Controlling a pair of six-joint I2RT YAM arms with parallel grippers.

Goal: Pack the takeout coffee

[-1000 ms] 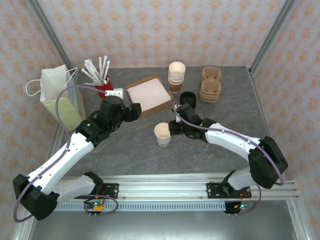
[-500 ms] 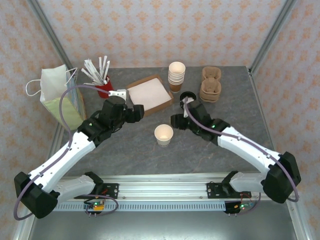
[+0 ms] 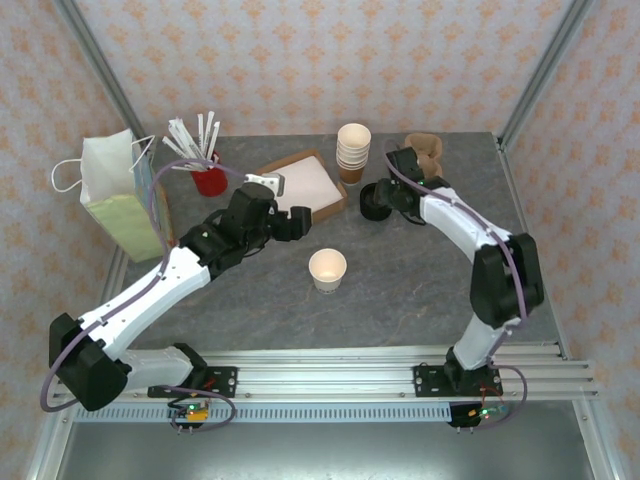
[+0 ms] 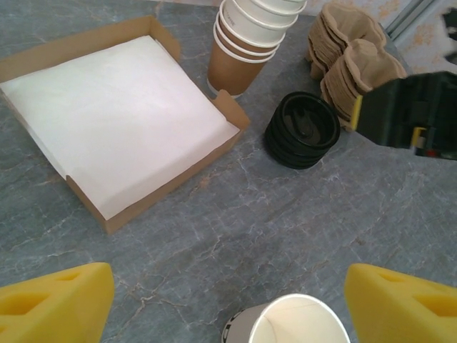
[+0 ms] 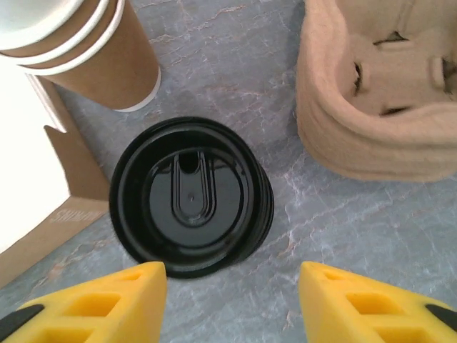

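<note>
My right gripper hangs with jaws apart, holding nothing, over the lid stack. My left gripper, jaws wide, hovers near the open cup standing mid-surface.

Left wrist view: lidless cup cut off by bottom edge.

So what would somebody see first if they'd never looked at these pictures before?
Probably the lone paper cup standing open, with no lid, in the middle of the grey table. Next, the stack of black lids at the back, beside the stacked cups, with the right arm's yellow jaws open right by it. The white paper bag on the left stands out too.
</note>
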